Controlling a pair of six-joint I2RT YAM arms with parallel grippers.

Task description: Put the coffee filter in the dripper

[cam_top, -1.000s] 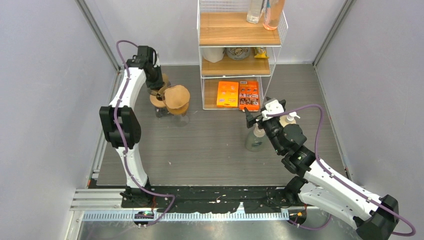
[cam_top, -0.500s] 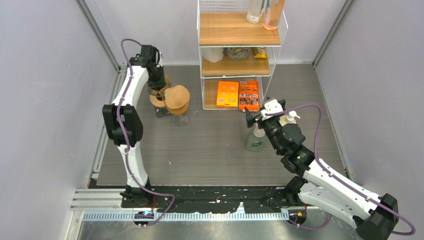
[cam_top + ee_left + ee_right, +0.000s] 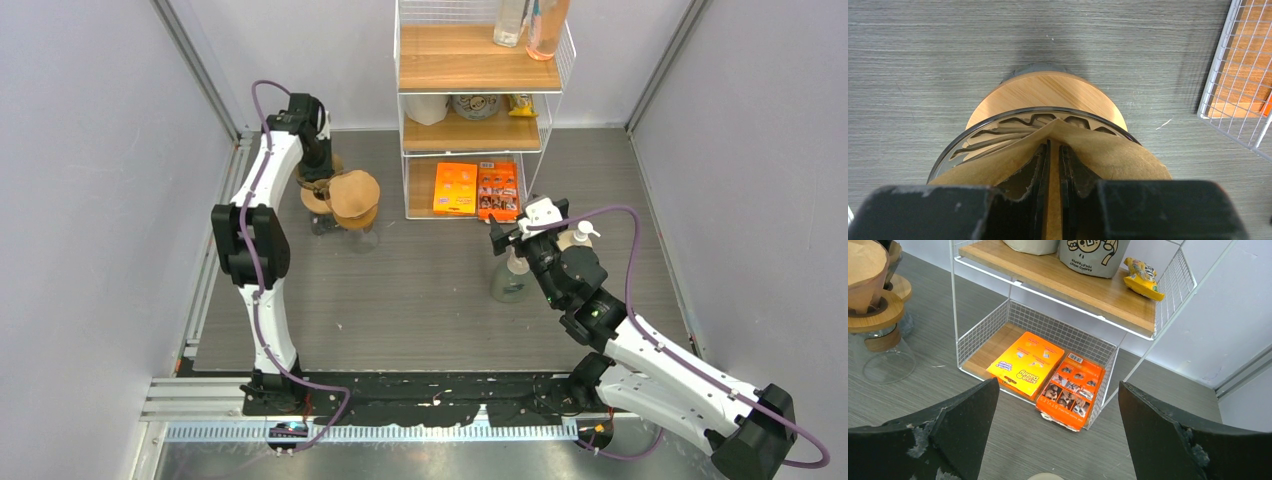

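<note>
- Left wrist view: the left gripper [image 3: 1054, 162] is pinching together on the filter [image 3: 1108, 155], with the folded seam caught between its fingers.
  - The filter is hanging over the dripper [image 3: 979, 131] with its lower part dipping inside the glass rim. Bare ribs are showing at 11 o'clock. I cannot tell whether it is seating fully.
  - The paper is looking thin, light and soft, so it is likely creasing or tearing under any sideways drag. The seam is probably its stiffest line and a sound place to hold.
  - The glass dripper on its wooden collar [image 3: 1048, 92] is looking fragile and likely tipping if pushed off-centre.
  - A wire rack [image 3: 1243, 75] is standing at 2 o'clock, apart from the rim.
- Top view: the left arm is reaching to 11 o'clock of the desk [image 3: 420, 300], with its gripper over the dripper.
  - A second brown cone [image 3: 355, 192] is sitting on a carafe [image 3: 360, 238], just beside the dripper at 3 o'clock.
  - The desk's left edge is lying near at 9 o'clock.
  - Open room is therefore lying straight up and toward 6 o'clock.
  - The right gripper [image 3: 508, 236] is hovering over a bottle [image 3: 510, 282] at 3 o'clock, well apart from the dripper.
- Right wrist view: the right gripper's fingers are standing wide apart and holding nothing.
  - The rack is filling 12 o'clock, and the cone and carafe are showing at 9 o'clock.
</note>
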